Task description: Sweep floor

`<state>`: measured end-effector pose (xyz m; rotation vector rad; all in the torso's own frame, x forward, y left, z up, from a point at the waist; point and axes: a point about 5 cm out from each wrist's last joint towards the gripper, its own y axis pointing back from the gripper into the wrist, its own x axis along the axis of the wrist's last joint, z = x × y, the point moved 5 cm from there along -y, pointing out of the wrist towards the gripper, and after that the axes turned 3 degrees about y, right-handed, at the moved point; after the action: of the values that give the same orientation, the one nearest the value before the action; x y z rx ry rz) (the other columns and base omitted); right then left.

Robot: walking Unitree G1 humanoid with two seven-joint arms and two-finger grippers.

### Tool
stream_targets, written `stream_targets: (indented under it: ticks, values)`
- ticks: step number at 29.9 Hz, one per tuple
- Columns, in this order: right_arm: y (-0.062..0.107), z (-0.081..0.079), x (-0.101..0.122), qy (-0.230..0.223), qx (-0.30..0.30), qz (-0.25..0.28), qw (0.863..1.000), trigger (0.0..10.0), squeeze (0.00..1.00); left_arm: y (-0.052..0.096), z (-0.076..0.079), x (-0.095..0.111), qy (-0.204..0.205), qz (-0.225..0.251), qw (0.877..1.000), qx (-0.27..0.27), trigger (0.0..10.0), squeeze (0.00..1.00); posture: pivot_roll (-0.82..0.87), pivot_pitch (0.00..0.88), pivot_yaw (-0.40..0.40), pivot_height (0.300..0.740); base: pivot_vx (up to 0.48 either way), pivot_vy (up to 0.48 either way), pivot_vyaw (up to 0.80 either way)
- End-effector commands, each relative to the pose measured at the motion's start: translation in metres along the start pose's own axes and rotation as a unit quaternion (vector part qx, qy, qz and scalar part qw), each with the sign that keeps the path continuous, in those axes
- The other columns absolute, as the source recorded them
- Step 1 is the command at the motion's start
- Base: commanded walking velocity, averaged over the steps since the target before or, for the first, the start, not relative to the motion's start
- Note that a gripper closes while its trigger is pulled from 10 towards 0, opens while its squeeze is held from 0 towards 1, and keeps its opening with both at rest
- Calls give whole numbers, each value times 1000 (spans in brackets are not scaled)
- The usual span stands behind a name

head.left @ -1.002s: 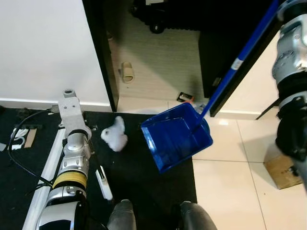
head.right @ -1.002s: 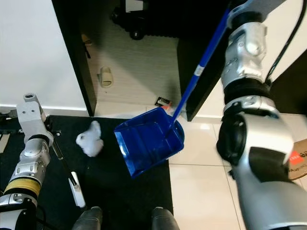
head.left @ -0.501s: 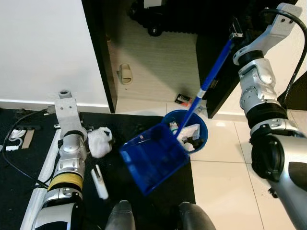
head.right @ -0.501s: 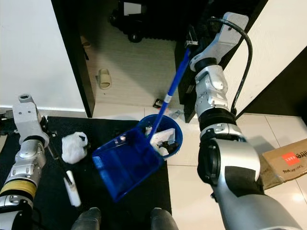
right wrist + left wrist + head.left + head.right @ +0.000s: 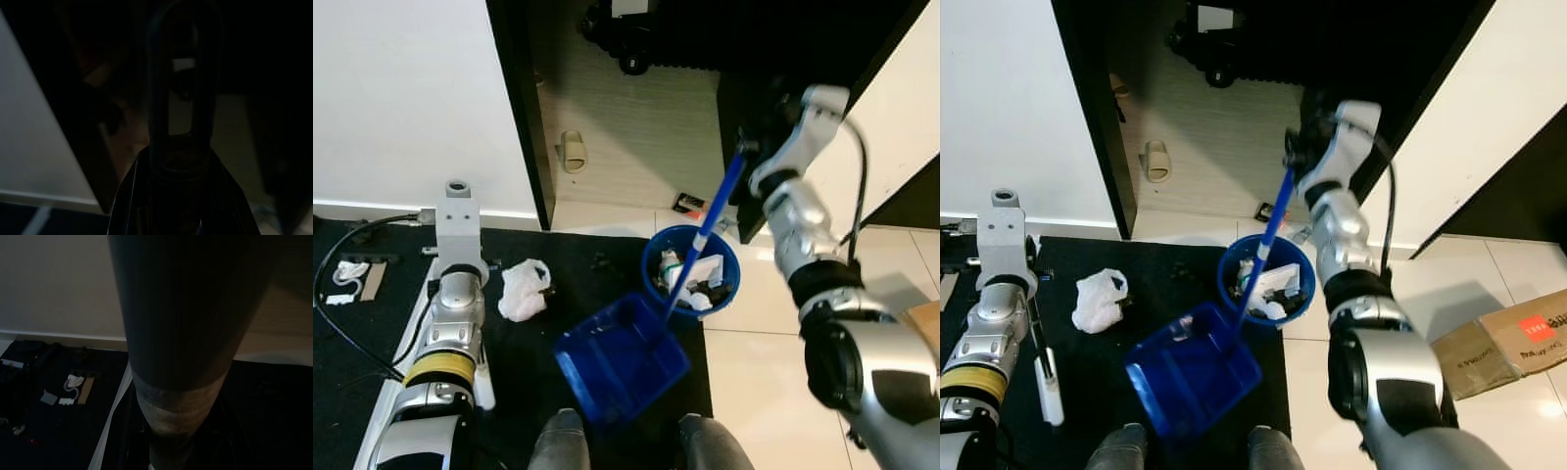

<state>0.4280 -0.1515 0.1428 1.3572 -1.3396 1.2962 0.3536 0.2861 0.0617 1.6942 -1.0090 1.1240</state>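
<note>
My right gripper point(image 5: 747, 155) is raised near the dark doorway, shut on the top of a long blue handle. The blue dustpan point(image 5: 622, 358) hangs from that handle, low over the black mat point(image 5: 597, 294) just ahead of my feet. Behind the pan stands a round blue bin point(image 5: 654, 262) holding white scraps. A crumpled white bag point(image 5: 524, 290) lies on the mat to the left. Beside the bag, my left gripper point(image 5: 457, 210) is shut on a dark broom handle point(image 5: 176, 357), whose white end point(image 5: 1048, 388) points back toward me.
A black door frame point(image 5: 519, 108) divides the white wall from a room where a beige slipper point(image 5: 573, 149) lies. A cardboard box point(image 5: 1508, 338) sits on the white tiles at the right. Cables point(image 5: 342, 279) trail over the mat's left side. Small dark crumbs point(image 5: 601, 261) dot the mat.
The right arm swung in toward the doorway and the dustpan dropped from over the bin down to the mat before my feet, uncovering the bin. The broom's white end moved left.
</note>
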Motion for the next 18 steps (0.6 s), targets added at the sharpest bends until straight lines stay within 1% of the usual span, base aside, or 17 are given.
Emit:
stream_targets:
  ticks: [1,2,3,4,5,6,7,8,9,10,13,15,16,18]
  values:
    - [5,9,-1,-8,-32,15,999,10000,0,-3,-1,19,-18,28,999,-4,10000,0,95,0,-76,740,0,480,0]
    - [8,11,-6,-8,-41,10,999,10000,0,-3,-1,20,-19,29,999,-6,10000,0,96,2,-74,740,0,480,0]
    - [8,11,-6,-8,-41,10,999,10000,0,-3,-1,20,-19,29,999,-6,10000,0,96,2,-74,740,0,480,0]
    - [13,14,-14,-4,-52,1,999,10000,0,-4,-1,21,-20,30,999,-7,10000,0,97,3,-72,740,0,480,0]
    - [13,14,-14,-4,-52,1,999,10000,0,-4,-1,21,-20,30,999,-7,10000,0,97,3,-72,740,0,480,0]
    - [20,22,-26,-7,-75,-17,997,10000,0,-4,1,22,-21,30,999,-10,10000,0,96,3,-69,740,0,480,0]
    - [20,22,-26,-7,-75,-17,997,10000,0,-4,1,22,-21,30,999,-10,10000,0,96,3,-69,740,0,480,0]
    - [24,26,-32,-10,-85,-28,996,10000,0,-5,2,23,-22,31,999,-12,10000,0,96,3,-69,740,0,480,0]
    - [32,34,-43,-6,-102,-47,994,10000,0,-5,5,25,-23,33,999,-18,10000,0,96,3,-69,740,0,480,0]
    - [32,34,-43,-6,-102,-47,994,10000,0,-5,5,25,-23,33,999,-18,10000,0,96,3,-69,740,0,480,0]
    - [43,47,-57,-5,-129,-71,989,10000,0,-6,12,29,-22,37,999,-29,10000,0,94,7,-58,740,0,480,0]
    - [45,50,-59,-5,-134,-74,988,10000,0,-6,13,31,-21,38,999,-31,10000,0,94,7,-58,740,0,480,0]
    - [48,54,-59,-3,-141,-72,987,10000,0,-7,18,35,-18,42,998,-37,10000,0,93,9,-55,740,0,480,0]
    - [49,55,-59,-2,-143,-71,987,10000,0,-8,19,36,-17,43,998,-39,10000,0,93,9,-55,740,0,480,0]
